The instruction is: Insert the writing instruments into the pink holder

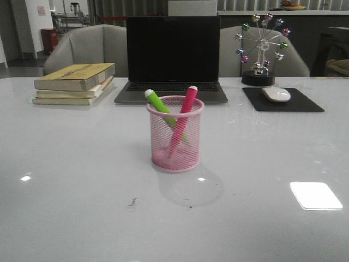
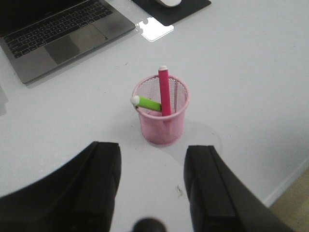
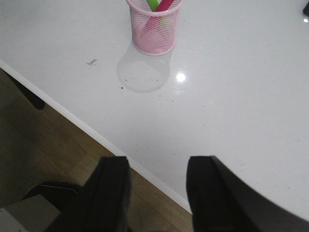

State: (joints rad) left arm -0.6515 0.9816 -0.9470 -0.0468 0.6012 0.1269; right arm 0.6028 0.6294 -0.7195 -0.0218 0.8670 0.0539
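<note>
The pink holder (image 1: 175,136) stands upright in the middle of the white table. Inside it lean a lime green marker (image 1: 158,102) and a magenta marker (image 1: 184,114), their whitish ends above the rim. From the left wrist the holder (image 2: 162,118) shows a short way beyond my left gripper (image 2: 152,152), which is open and empty over the table. My right gripper (image 3: 158,166) is open and empty over the table's front edge, with the holder (image 3: 153,30) far off. Neither gripper shows in the front view.
A laptop (image 1: 172,54) stands behind the holder. A stack of books (image 1: 73,83) lies at the back left. A mouse (image 1: 276,94) on a black pad (image 1: 283,101) and a small ferris-wheel ornament (image 1: 262,46) are at the back right. The table's front edge (image 3: 101,137) borders wooden floor.
</note>
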